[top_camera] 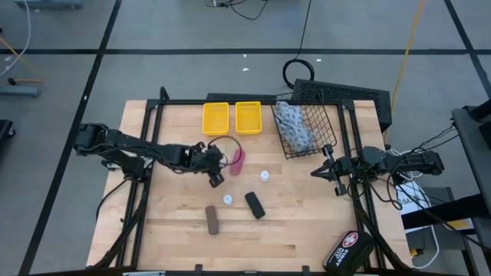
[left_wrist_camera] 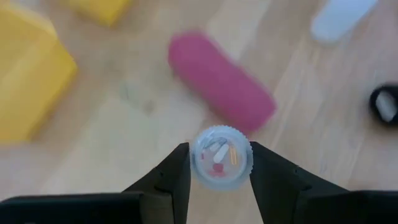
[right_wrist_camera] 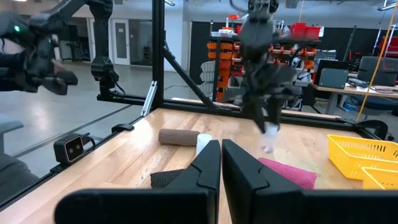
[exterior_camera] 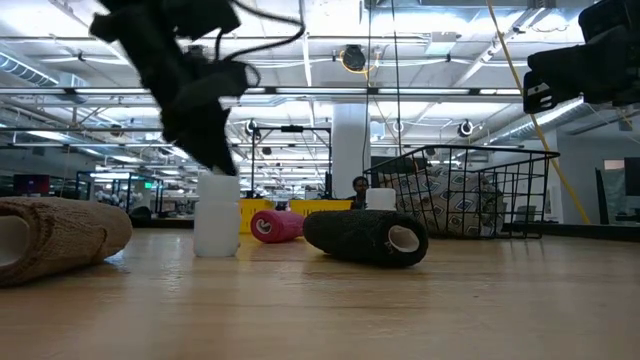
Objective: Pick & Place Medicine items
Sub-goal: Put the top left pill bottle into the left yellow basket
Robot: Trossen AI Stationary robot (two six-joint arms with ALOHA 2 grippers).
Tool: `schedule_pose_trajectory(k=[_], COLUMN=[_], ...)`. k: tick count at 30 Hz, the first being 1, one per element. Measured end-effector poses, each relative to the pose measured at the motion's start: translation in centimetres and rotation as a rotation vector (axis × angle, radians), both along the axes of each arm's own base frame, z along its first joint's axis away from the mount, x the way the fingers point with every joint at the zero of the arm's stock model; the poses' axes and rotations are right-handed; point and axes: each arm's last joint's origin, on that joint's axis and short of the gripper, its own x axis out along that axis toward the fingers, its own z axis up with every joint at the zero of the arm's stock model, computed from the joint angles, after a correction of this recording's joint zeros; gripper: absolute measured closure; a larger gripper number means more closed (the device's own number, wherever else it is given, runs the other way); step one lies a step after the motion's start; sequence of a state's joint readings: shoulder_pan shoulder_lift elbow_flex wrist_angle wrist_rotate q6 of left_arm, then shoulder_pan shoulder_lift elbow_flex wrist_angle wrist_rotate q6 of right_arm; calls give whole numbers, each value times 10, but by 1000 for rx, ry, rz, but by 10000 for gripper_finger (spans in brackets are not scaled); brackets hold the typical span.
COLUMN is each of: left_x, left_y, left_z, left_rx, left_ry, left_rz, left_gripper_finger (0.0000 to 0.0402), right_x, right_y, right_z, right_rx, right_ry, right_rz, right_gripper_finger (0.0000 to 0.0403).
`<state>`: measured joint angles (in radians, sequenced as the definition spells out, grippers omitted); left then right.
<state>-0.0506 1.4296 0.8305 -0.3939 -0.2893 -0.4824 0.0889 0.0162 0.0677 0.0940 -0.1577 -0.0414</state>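
My left gripper (top_camera: pixel 216 179) is shut on a tiny white bottle (left_wrist_camera: pixel 221 157) just left of the magenta tube (top_camera: pixel 237 161), which lies on the wood. Two more white bottles (top_camera: pixel 265 175) (top_camera: pixel 228 200) stand on the table. A black block (top_camera: pixel 255 205) and a brown block (top_camera: pixel 211 219) lie near the front. The blue-white pouch (top_camera: pixel 294 125) rests inside the wire basket (top_camera: pixel 326 130). My right gripper (right_wrist_camera: pixel 221 158) waits shut at the table's right side, touching nothing. In the low view the near bottle (exterior_camera: pixel 217 215) hides the held one. My left gripper pinches the bottle between its two fingers, one on each side at the ridged cap rim (left_wrist_camera: pixel 194 163). The fingers (left_wrist_camera: pixel 168 180) come slanting down from the table's left. The bottle stays upright, cap toward the wrist, and seems lifted a little off the wood (right_wrist_camera: pixel 270 130).
Two yellow bins (top_camera: pixel 215 117) (top_camera: pixel 248 116) stand at the far edge, left of the basket. A black case with a red-white cross (top_camera: pixel 347 251) lies at the near right corner. Bare wood lies along the front and on the left edge of the table.
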Motion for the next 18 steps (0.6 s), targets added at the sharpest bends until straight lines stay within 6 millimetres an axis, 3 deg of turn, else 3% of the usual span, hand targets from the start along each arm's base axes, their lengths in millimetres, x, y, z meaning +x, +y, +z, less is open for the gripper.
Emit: schedule_pose_trajectory(k=[5,10,14,18], left_x=[12,9,-2,-17], left_y=[27,72,119,165], left_z=[49,102,108,92], left_rx=[84,211,221,141], left_ry=[13,73,68,42], left_rz=[8,56,97,154], left_gripper_finger=[263,263,263,263], right_x=[0,0,0,0], right_y=[0,0,0,0], right_z=[0,0,0,0], right_rx=[0,0,0,0], right_ry=[0,0,0,0], right_rz=[0,0,0,0], right_gripper_finger=[394,394,394,394])
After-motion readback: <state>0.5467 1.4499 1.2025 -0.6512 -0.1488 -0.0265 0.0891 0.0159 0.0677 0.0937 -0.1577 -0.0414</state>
